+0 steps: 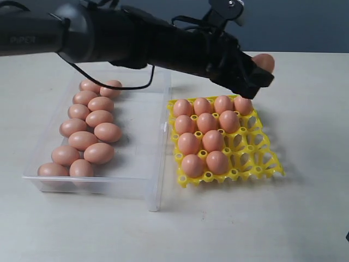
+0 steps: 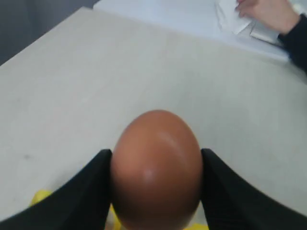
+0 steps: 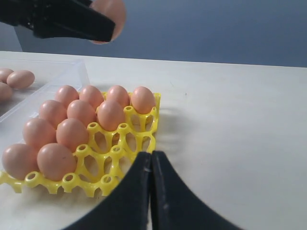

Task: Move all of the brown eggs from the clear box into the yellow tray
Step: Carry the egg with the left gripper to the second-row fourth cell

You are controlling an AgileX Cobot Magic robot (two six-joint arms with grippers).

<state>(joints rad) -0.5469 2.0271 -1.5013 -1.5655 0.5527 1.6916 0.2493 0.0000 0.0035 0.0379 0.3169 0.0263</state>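
My left gripper (image 1: 260, 70) reaches across from the left and is shut on a brown egg (image 2: 156, 165), with a black finger on each side of it. It hangs above the far right corner of the yellow tray (image 1: 256, 154). Several brown eggs (image 1: 204, 134) fill the tray's left and far cups; the cups at its right front are bare. Several more brown eggs (image 1: 87, 131) lie along the left side of the clear box (image 1: 143, 143). My right gripper (image 3: 151, 157) is shut and holds nothing, well above the table beside the tray (image 3: 109, 143).
The black left arm (image 1: 136, 38) and its cable (image 1: 109, 83) pass over the far end of the box. A person's hand (image 2: 268, 14) and white papers lie beyond the table's right edge. Bare table lies right of the tray.
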